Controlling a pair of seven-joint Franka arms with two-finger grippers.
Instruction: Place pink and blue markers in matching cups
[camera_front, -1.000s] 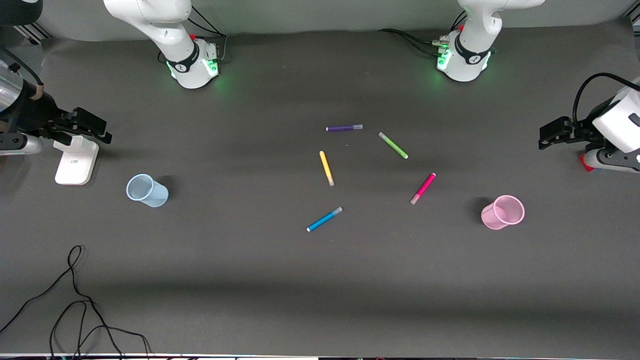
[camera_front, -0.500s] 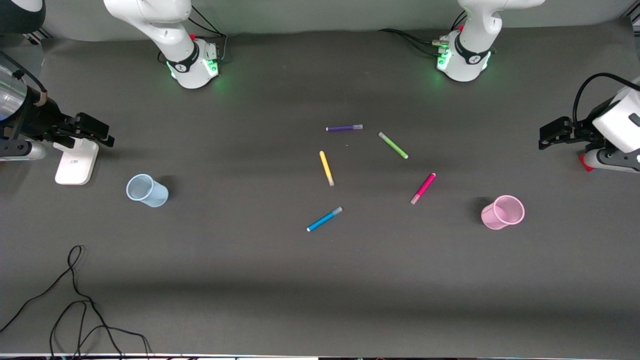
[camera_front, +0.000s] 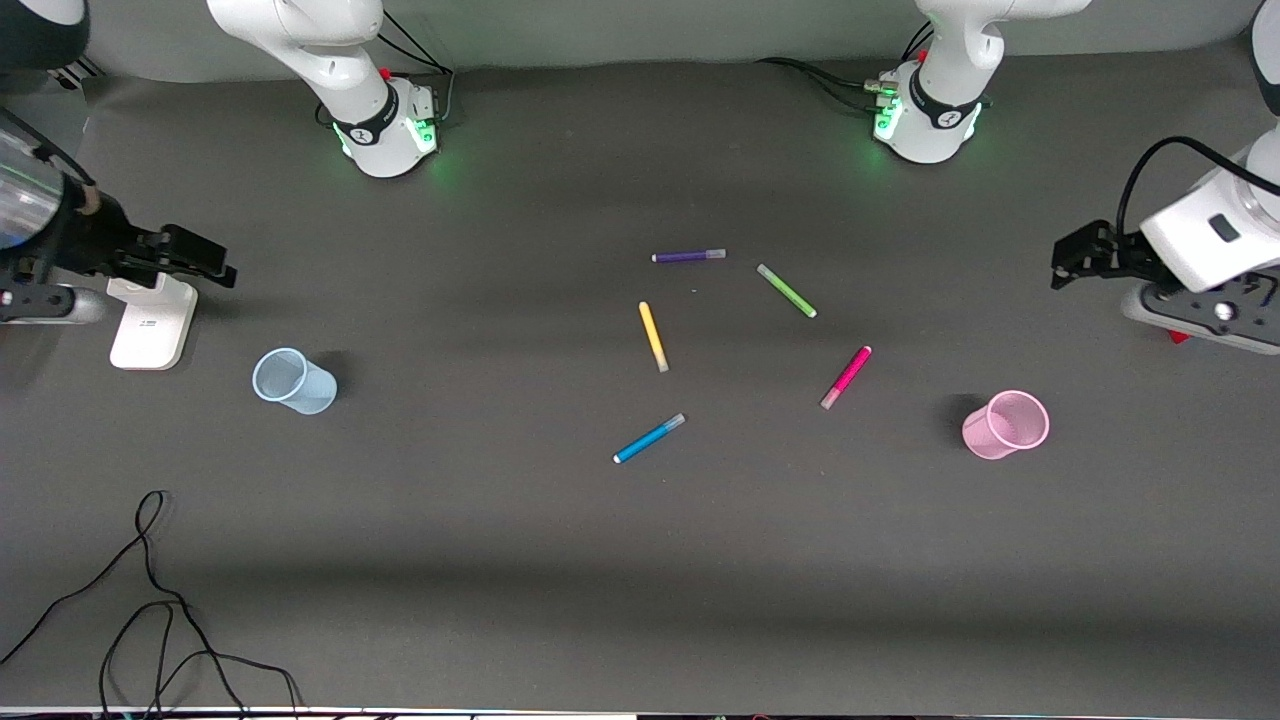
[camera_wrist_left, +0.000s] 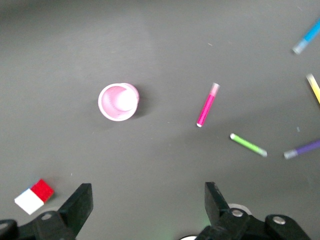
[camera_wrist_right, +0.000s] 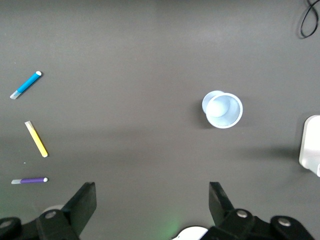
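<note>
Pink marker (camera_front: 846, 377) and blue marker (camera_front: 649, 438) lie flat mid-counter, untouched; your left gripper (camera_wrist_left: 146, 207) and right gripper (camera_wrist_right: 152, 205) both hang with fingers spread wide and empty, each over its own end of the counter (camera_front: 600, 580). The pink cup (camera_front: 1005, 425) stands upright near the pink marker, the blue cup (camera_front: 293, 381) well apart toward the right arm's end.
</note>
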